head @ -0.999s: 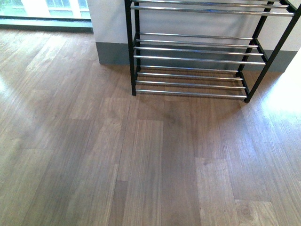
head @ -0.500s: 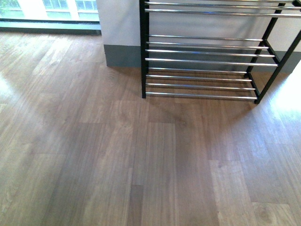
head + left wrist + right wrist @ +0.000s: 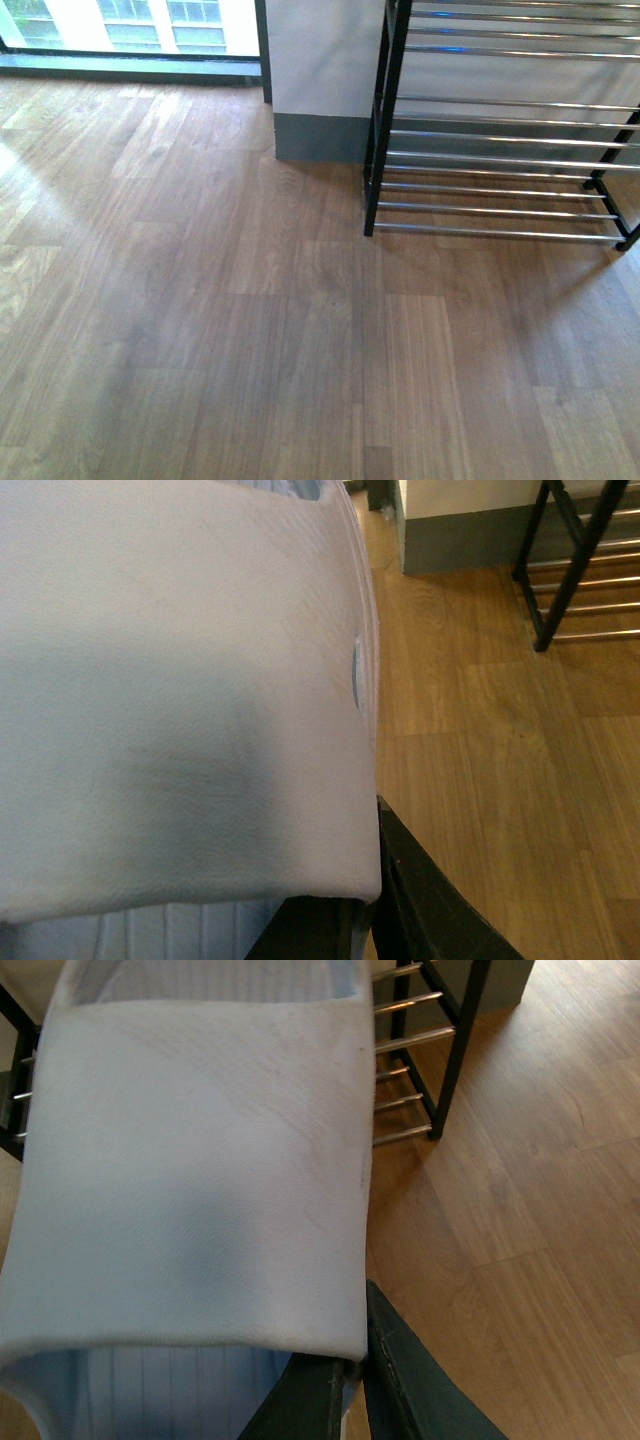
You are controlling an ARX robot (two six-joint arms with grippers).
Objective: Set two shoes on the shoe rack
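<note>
The shoe rack, black-framed with chrome rods, stands against the wall at the front view's upper right; neither arm nor shoe shows there. In the left wrist view a shoe fills most of the picture, its pale white sole side toward the camera, and my left gripper is shut on its edge, dark fingers pinching it. A corner of the shoe rack lies beyond. The right wrist view is alike: a shoe held by my shut right gripper, with the shoe rack just past it.
Brown wood-plank floor spreads across the front view. A white wall pillar with a grey skirting stands left of the rack, and a low window runs along the far left.
The front view has swung left: the rack has slid from centre to the right edge of the picture, and more of the pillar and window shows.
</note>
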